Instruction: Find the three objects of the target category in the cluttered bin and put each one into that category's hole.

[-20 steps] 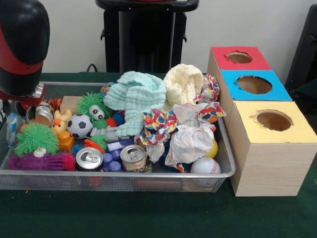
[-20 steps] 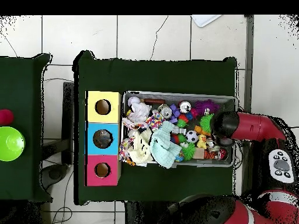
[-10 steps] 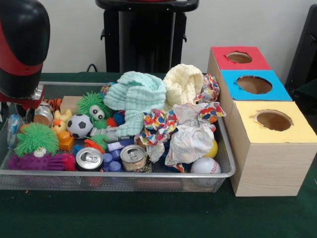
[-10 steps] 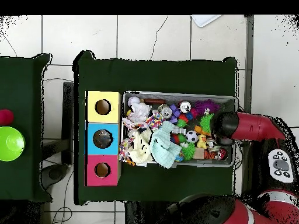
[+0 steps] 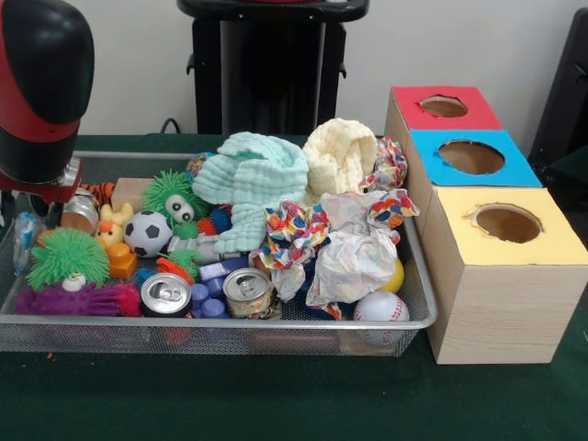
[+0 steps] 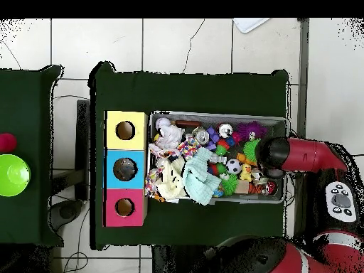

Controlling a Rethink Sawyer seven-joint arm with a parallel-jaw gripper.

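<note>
The wire mesh bin [image 5: 230, 323] is full of toys, cloths and cans; it also shows in the overhead view [image 6: 213, 114]. One crushed clear bottle with a blue label [image 5: 20, 241] stands against the bin's left wall in the front view. The red and black arm [image 5: 41, 87] hangs over that left end, and my gripper [image 5: 35, 204] sits just below it, close beside the bottle. I cannot tell whether it touches the bottle. In the overhead view the arm's head [image 6: 272, 153] hides the gripper. Other bottles are hidden.
Three boxes with round holes stand beside the bin: red [image 5: 444, 106], blue [image 5: 470, 156], yellow [image 5: 507, 222]. Silver cans [image 5: 166, 296] [image 5: 248, 292], a soccer ball [image 5: 147, 233], a mint cloth [image 5: 253, 184], a yellow cloth [image 5: 340, 156] and crumpled paper [image 5: 354, 257] crowd the bin.
The arm has come down slightly over the bin's left end. The bottle is still against the bin's left wall.
</note>
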